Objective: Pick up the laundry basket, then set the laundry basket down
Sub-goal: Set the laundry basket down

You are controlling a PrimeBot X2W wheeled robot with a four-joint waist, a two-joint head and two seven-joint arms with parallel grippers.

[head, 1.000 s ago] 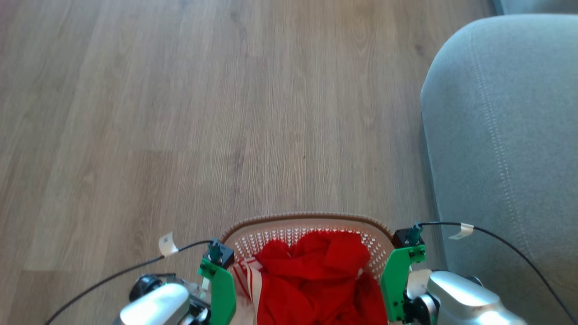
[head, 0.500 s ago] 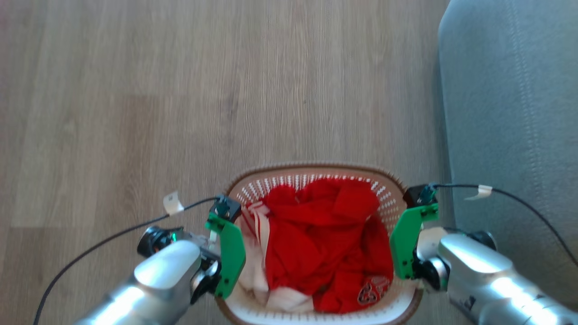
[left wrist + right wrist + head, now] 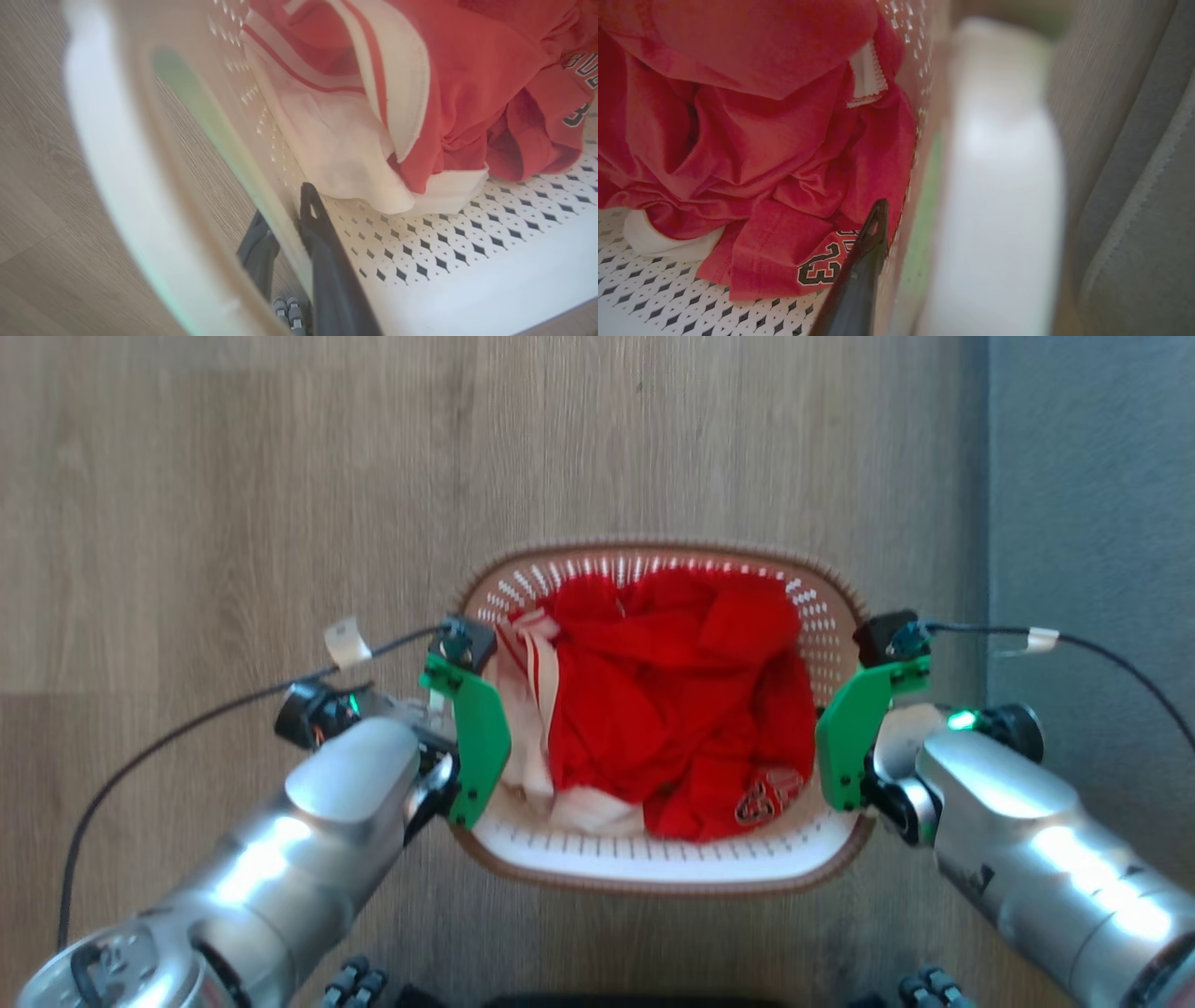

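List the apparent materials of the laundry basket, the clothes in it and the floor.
Laundry basket: likely moulded plastic, smooth matte white, punched lattice walls; brown braided-look rim.
Clothes: soft knit fabric, creased, printed numerals.
Floor: wood-look planks, grain and seams visible.

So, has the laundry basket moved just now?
Cannot tell: the whole view shifted; whether the gap from the laundry basket to the grey sofa changed is unclear.
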